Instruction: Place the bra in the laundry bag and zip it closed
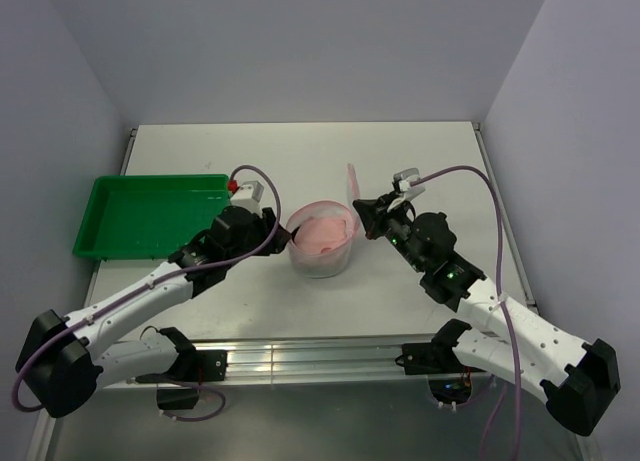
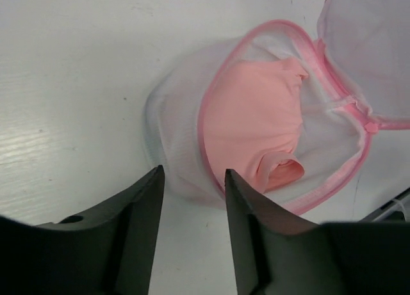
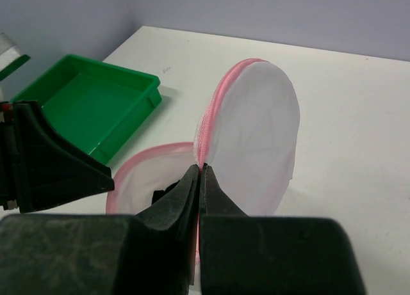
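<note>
The surface [image 1: 300, 151] carried two items at inspection. The green tray [image 1: 150, 216] sat at your left, well apart from the work and holding nothing that could be seen.

The laundry bag [image 1: 320, 264] stood near the centre, between your two arms, with its mouth upward and unzipped. Its mesh wall [image 2: 176, 141] looked slumped on the side facing your left arm, and the bag had no support there.

The lid flap [image 3: 256, 135] stood on edge beside the mouth, joined to the bag at one side only. It was raised, in my judgement, to keep the opening clear and the zipper line taut.

The bra [image 2: 253, 125] lay inside the bag, below the pink rim, with one folded end near the near rim. Placement therefore appeared complete, and zipping had not begun.

Your right gripper [image 3: 200, 173] was fully closed, pinching the pink trim at the edge of the lid flap. That grip was what held the flap upright.

Your left gripper [image 2: 193, 176] stood partly open, holding nothing, with one fingertip inside the bag and one outside its wall. It appeared positioned to steady that wall or find the zipper. I could not tell from these views where the zipper pull sat.

Risk noted: closing the flap over a slack wall could let the trim buckle.
</note>
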`<state>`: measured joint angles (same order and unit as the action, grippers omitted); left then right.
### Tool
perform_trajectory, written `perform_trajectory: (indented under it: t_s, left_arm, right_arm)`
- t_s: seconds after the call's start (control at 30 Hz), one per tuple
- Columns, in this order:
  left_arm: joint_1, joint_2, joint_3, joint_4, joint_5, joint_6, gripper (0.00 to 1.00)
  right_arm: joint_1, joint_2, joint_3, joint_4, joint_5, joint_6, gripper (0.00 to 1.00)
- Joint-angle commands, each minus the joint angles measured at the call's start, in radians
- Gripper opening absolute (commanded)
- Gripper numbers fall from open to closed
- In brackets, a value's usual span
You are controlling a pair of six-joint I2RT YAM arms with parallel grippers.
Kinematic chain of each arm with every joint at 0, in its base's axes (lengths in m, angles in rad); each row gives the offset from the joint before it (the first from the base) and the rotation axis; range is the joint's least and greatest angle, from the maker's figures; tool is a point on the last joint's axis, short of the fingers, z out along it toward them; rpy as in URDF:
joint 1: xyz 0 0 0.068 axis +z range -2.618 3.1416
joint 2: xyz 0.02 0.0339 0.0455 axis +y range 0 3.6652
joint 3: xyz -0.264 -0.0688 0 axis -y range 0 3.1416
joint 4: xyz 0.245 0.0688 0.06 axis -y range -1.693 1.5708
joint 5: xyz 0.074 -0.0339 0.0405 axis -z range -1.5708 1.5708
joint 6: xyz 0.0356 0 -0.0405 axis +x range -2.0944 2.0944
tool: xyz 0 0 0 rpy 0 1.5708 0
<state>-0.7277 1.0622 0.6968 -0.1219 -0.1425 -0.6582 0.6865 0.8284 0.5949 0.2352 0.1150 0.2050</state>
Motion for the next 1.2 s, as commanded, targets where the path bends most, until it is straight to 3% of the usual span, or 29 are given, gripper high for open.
perform_trajectory:
  t_s: [0.0,0.07,0.13,0.17,0.2,0.27,0.47,0.6,0.63,0.7,0.73,0.77,0.8,0.87,1.0,1.17]
  left_arm:
    - [0.002,0.053,0.0,0.113,0.09,0.031,0.47]
    - [0.002,0.091,0.023,0.111,0.112,0.038,0.45]
    - [0.002,0.101,0.017,0.16,0.126,0.034,0.37]
    - [0.004,0.114,0.017,0.171,0.123,0.031,0.29]
    - [0.004,0.123,0.021,0.179,0.124,0.029,0.14]
    - [0.01,0.162,0.055,0.185,0.133,0.032,0.01]
    - [0.022,0.219,0.078,0.263,0.165,0.012,0.0]
    - [0.048,0.219,0.066,0.297,0.185,-0.007,0.0]
    - [0.054,0.213,0.05,0.307,0.201,-0.012,0.0]
    - [0.068,0.216,0.046,0.312,0.218,-0.012,0.0]
    - [0.079,0.214,0.043,0.308,0.219,-0.009,0.0]
    - [0.083,0.211,0.035,0.307,0.221,-0.011,0.0]
    - [0.091,0.206,0.024,0.332,0.227,-0.018,0.0]
    - [0.103,0.2,-0.002,0.361,0.26,-0.034,0.0]
    - [0.114,0.194,0.006,0.361,0.267,-0.023,0.0]
    - [0.125,0.185,0.012,0.349,0.285,-0.015,0.0]
  right_arm:
    - [-0.005,-0.026,0.054,-0.014,-0.001,-0.042,0.0]
    - [-0.005,-0.022,0.06,-0.013,-0.005,-0.047,0.0]
    - [-0.004,-0.014,0.074,-0.028,-0.032,-0.055,0.0]
    - [-0.005,-0.014,0.078,-0.034,-0.046,-0.059,0.0]
    - [-0.004,-0.015,0.08,-0.04,-0.061,-0.064,0.0]
    - [-0.001,-0.017,0.088,-0.039,-0.11,-0.079,0.0]
    - [0.079,0.084,0.163,-0.093,-0.279,-0.082,0.0]
    - [0.186,0.23,0.253,-0.179,-0.235,-0.087,0.01]
    - [0.199,0.285,0.269,-0.212,-0.206,-0.085,0.05]
    - [0.208,0.319,0.282,-0.262,-0.114,-0.066,0.28]
    - [0.206,0.328,0.276,-0.266,-0.071,-0.047,0.41]
    - [0.2,0.328,0.275,-0.269,-0.046,-0.038,0.65]
    - [0.196,0.325,0.276,-0.29,-0.022,-0.027,0.72]
    - [0.183,0.29,0.273,-0.325,-0.003,0.019,0.77]
    - [0.145,0.183,0.2,-0.332,0.04,0.135,0.77]
    - [0.122,0.008,0.073,-0.373,0.181,0.348,0.72]
